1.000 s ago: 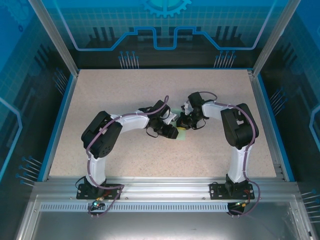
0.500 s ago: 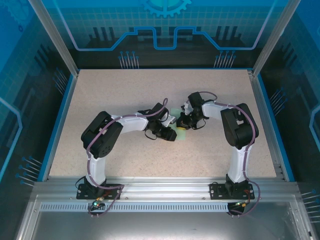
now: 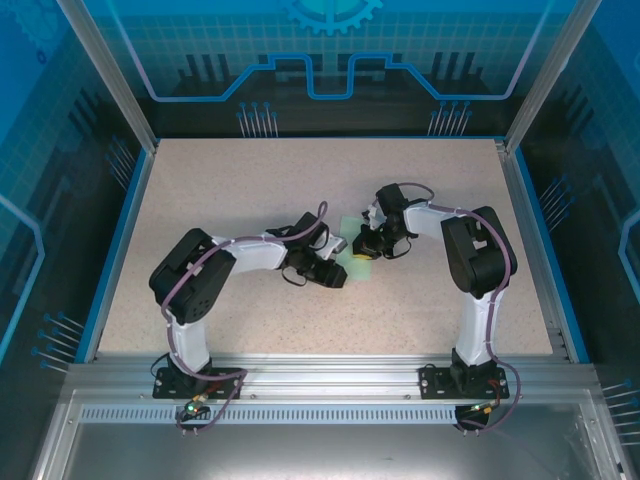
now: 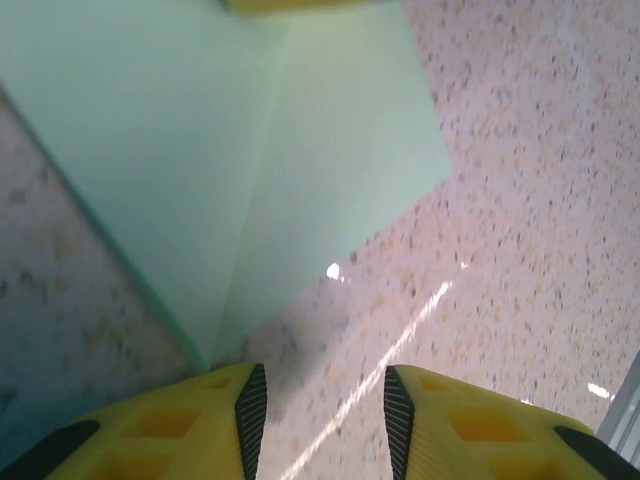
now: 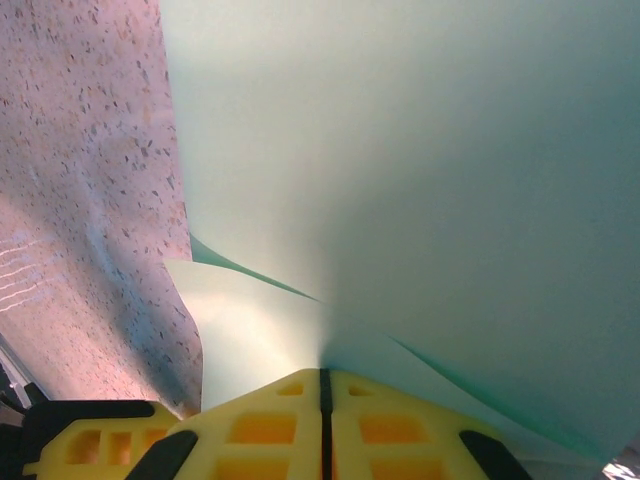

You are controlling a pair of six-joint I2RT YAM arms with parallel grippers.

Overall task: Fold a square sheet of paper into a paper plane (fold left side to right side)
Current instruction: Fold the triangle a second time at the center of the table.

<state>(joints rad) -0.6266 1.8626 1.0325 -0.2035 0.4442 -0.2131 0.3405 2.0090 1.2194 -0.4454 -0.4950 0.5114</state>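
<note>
The square sheet of paper (image 3: 349, 226) is pale mint green and lies folded mid-table between the two wrists. In the left wrist view the paper (image 4: 250, 130) shows a straight crease and one corner pointing toward my fingers. My left gripper (image 3: 338, 274) (image 4: 325, 420) is open just short of that corner, with bare table between its yellow fingers. My right gripper (image 3: 366, 252) (image 5: 322, 385) is shut, pressing on the paper. In the right wrist view, layers of the paper (image 5: 420, 170) lie nearly flat under its closed fingertips.
The speckled beige table (image 3: 250, 190) has a raised blue rim (image 3: 120, 235) on the left and right and metal frame posts (image 3: 105, 70) at the back corners. Both arm bases sit on the aluminium rail (image 3: 330, 375) at the near edge.
My left arm has drawn back a little to the left and toward the near edge, its gripper easing off the paper. The right arm has stayed put, still pressing on the sheet.
</note>
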